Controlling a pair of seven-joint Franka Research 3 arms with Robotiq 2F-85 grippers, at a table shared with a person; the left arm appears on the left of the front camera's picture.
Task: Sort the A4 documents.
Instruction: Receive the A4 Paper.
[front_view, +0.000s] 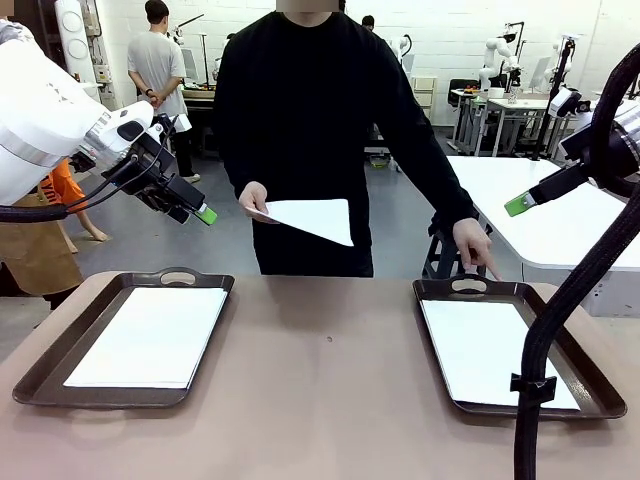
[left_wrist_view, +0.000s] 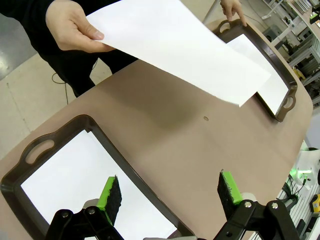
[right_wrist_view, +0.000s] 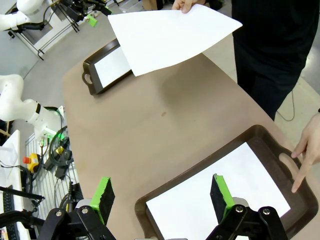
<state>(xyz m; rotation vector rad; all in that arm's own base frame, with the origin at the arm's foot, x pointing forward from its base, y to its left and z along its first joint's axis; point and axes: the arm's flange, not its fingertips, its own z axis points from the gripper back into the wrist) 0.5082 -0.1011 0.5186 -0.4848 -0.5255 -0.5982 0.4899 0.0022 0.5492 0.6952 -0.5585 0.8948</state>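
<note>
Holding sheet (front_view: 312, 219) out in hand (front_view: 254, 198), other hand (front_view: 475, 245) pointing at tray (front_view: 590, 385)

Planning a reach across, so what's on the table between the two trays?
Bare tabletop between left tray and right tray, front view; the held sheet hangs beyond the far edge.

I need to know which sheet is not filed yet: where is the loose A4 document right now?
In the front view the loose sheet is held in the person's hand above the table's far edge, between the two trays and touching neither.
</note>
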